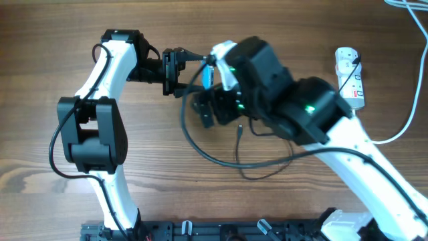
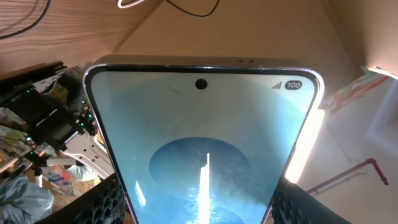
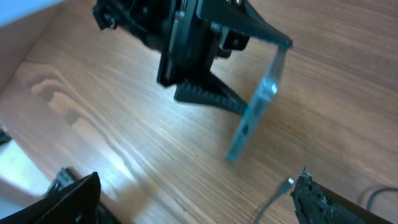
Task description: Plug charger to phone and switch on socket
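Note:
My left gripper is shut on the phone and holds it raised off the table, edge-on to the overhead view. In the left wrist view the phone's cyan screen fills the frame between the jaws. My right gripper is wide open and empty just above the phone. In the right wrist view its fingers frame the table, with the phone ahead. The charger's thin black cable loops on the table. Its small plug tip lies loose, close to my right finger. The socket lies far right.
A thick white cable runs along the right edge past the socket. The black cable loop passes under my right arm. My left arm's base stands at the left.

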Available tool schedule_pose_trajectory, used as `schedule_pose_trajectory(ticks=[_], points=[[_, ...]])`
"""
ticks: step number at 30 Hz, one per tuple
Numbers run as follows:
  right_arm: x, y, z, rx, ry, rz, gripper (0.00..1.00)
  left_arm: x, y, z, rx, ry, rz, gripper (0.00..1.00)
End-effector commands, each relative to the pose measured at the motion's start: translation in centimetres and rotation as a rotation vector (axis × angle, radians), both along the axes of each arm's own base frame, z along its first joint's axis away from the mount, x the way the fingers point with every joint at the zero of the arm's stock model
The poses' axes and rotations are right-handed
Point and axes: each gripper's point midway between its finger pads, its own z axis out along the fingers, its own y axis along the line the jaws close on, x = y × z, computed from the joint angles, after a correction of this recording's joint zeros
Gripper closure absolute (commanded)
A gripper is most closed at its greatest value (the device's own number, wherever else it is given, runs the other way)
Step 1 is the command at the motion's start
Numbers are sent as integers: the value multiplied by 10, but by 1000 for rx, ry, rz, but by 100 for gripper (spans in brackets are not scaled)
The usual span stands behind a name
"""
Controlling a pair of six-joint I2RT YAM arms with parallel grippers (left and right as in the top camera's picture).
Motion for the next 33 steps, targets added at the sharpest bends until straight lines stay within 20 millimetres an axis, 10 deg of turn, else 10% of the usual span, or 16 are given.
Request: schedule_pose_trajectory(ticks=[1, 9, 33], points=[[27, -3, 1, -18, -37, -182, 0, 1, 1, 24, -49, -55, 19, 48], [51, 5, -44, -84, 32, -302, 1, 1, 1, 24, -49, -55, 19, 48], [51, 7, -34, -43, 17, -303, 59, 1, 1, 24, -49, -56, 19, 48]])
